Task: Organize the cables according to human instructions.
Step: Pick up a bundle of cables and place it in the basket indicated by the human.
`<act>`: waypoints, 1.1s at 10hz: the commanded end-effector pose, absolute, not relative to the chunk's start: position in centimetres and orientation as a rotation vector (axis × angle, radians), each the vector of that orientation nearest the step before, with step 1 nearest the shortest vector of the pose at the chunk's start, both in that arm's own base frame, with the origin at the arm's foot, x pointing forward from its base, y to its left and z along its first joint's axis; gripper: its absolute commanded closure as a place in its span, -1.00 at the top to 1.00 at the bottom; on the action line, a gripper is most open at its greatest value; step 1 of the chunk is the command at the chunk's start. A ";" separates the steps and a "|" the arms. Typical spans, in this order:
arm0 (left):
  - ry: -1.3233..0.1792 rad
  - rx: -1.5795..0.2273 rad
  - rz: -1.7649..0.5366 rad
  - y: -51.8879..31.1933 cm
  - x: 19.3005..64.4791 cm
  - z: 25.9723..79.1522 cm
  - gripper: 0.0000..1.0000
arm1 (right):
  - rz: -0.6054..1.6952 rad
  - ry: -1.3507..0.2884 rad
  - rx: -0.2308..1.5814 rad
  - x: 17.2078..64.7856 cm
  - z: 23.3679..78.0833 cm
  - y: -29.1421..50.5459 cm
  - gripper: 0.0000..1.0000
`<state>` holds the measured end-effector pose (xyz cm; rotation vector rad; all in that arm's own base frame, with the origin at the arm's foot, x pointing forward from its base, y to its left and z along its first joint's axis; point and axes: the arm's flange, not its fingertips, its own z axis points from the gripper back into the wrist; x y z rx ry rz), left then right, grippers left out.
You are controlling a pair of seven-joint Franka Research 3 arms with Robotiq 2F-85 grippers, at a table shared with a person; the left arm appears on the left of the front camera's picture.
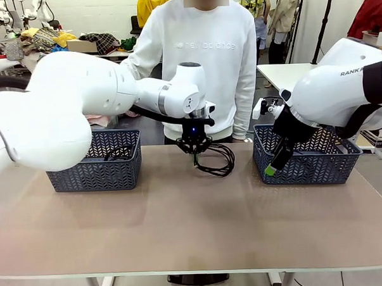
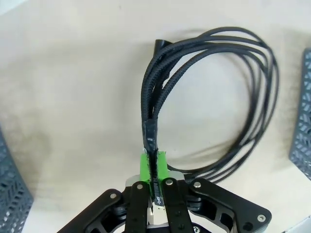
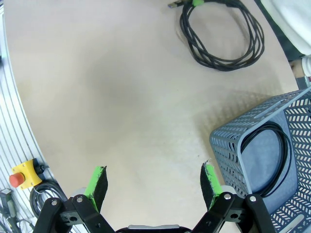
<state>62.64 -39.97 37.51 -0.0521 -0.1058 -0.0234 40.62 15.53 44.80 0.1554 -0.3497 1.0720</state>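
The loose cable coil [image 1: 216, 158] is held above the table [image 1: 182, 226] at its far middle, just in front of the person [image 1: 200, 66], between the two baskets. In the left wrist view its loops fan out toward twelve and two o'clock, while the bundled strands at six o'clock, wrapped in a band of tape, run straight down between the green pads. The left gripper [image 1: 195, 157] has its jaws clamped on that bundled section of the coil; the rest of the loop hangs clear of the table surface.

The step in hand looks like the pickup of this coil: the grasp is made, the lift is under way. The next move calls for raising the coil high enough that the trailing loops clear a basket rim, then carrying it to whichever basket the person indicates; the pictures show no pointing hand, so the target cannot be told.

The left basket [image 1: 93, 161], at nine o'clock from the coil, already holds a dark cable [image 1: 118, 152]. The right basket [image 1: 306, 157], at three o'clock, also holds a coiled cable [image 3: 272, 160] against its inner wall. The right gripper [image 1: 273, 166] hangs at that basket's near-left corner with its jaws wide apart and nothing between them.

Room for moving is good: the table's near half is bare, and open surface lies on either side of the coil. The tight spots are the basket rims, where dangling loops could snag, and the right arm parked beside the right basket, which narrows that approach.
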 end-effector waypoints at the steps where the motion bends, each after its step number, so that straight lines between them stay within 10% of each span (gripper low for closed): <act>1: -0.103 -0.043 0.023 -37.7 61.6 40.5 -1.00 | 1.070 -0.351 0.154 40.6 44.9 15.6 1.00; 11: -0.212 -0.116 0.222 -17.5 56.2 56.0 -1.00 | 1.070 -0.351 0.154 40.6 44.9 15.6 1.00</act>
